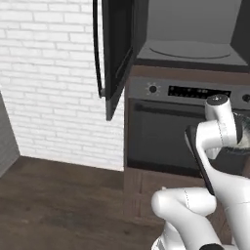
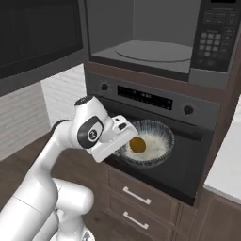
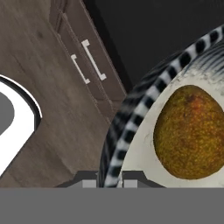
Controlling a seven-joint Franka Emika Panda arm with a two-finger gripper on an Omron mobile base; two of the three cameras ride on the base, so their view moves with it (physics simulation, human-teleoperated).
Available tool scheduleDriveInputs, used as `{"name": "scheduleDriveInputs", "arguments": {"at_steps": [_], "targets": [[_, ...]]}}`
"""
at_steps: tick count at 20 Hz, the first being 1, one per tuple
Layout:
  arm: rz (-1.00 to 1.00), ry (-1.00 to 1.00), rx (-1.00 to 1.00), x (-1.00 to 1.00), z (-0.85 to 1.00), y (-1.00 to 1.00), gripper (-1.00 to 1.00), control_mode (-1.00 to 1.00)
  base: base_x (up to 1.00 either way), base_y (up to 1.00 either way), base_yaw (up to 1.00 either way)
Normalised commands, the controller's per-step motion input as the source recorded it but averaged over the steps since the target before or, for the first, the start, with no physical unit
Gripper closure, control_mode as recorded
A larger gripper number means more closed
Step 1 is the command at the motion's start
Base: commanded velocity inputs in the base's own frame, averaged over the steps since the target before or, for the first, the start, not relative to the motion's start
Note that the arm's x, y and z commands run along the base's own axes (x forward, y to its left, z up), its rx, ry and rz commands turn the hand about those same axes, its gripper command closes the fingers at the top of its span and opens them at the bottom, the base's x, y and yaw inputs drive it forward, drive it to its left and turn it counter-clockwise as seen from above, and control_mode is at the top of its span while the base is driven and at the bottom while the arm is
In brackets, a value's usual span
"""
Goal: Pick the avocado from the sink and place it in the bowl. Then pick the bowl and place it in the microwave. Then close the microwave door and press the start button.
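Observation:
My gripper (image 2: 123,147) is shut on the left rim of the grey ribbed bowl (image 2: 153,136) and holds it in the air in front of the oven. The golden-brown avocado (image 2: 137,144) lies inside the bowl. In the hand view the striped bowl rim (image 3: 131,116) runs up from my gripper (image 3: 109,178), with the avocado (image 3: 190,133) just beyond. Above, the microwave (image 2: 155,47) stands open, its turntable bare. Its door (image 1: 114,49) is swung out to the left. The keypad (image 2: 216,37) is on the microwave's right side. The sink is out of view.
The oven (image 2: 155,106), with a knob, display strip and bar handle, sits directly under the microwave. Two wooden drawers (image 2: 136,202) lie below it. A pale counter edge (image 2: 230,174) is at the right, a white brick wall (image 1: 49,78) at the left.

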Motion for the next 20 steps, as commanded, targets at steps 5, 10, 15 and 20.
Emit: {"name": "scheduleDriveInputs", "arguments": {"at_steps": [5, 10, 15, 20], "targets": [[0.0, 0.0, 0.0, 0.0, 0.0, 0.0, 1.0, 1.0, 0.44, 0.38, -0.47], [0.0, 0.0, 0.0, 0.0, 0.0, 0.0, 1.0, 1.0, 0.7, 0.54, -0.34], [0.0, 0.0, 0.0, 0.0, 0.0, 0.0, 1.0, 1.0, 0.52, -0.06, -0.11], [0.0, 0.0, 0.0, 0.0, 0.0, 0.0, 1.0, 1.0, 0.42, -0.06, 0.0]]}}
